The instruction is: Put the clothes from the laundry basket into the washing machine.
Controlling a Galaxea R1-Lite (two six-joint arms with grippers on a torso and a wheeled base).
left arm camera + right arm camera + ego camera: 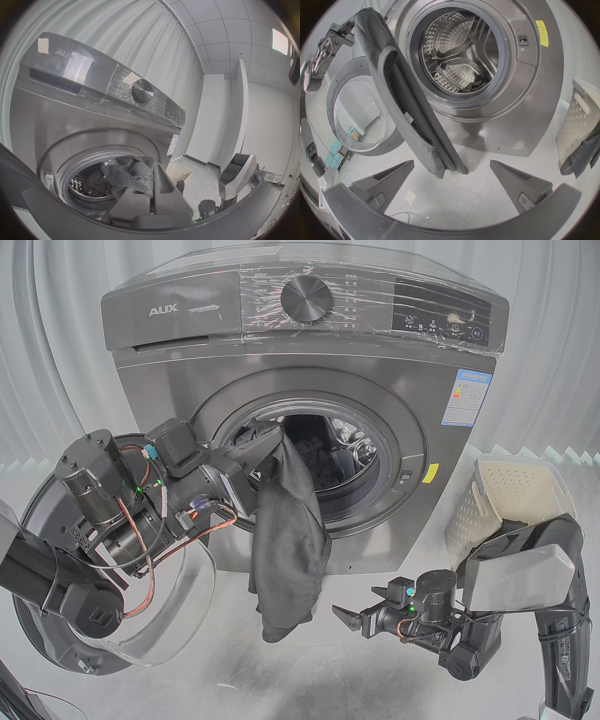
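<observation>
**One garment held at the drum mouth, the basket off to the right**

The left gripper [261, 445] is pressed together on one dark grey cloth garment [289, 534] at the left rim of the round opening of the grey metal front-loading washing machine [300, 384]. The garment hangs down across that side of the opening towards the floor. One round door with a clear window [181, 596] stands swung open at the machine's left front, under the left arm. A few dark clothes [473, 86] lie in the drum. The right gripper [453, 175] has its fingers spread and holds nothing, low over the floor before the machine's right front corner. One cream perforated plastic laundry basket [525, 490] stands beside that corner, with one dark cloth [582, 154] draped over its rim.
</observation>
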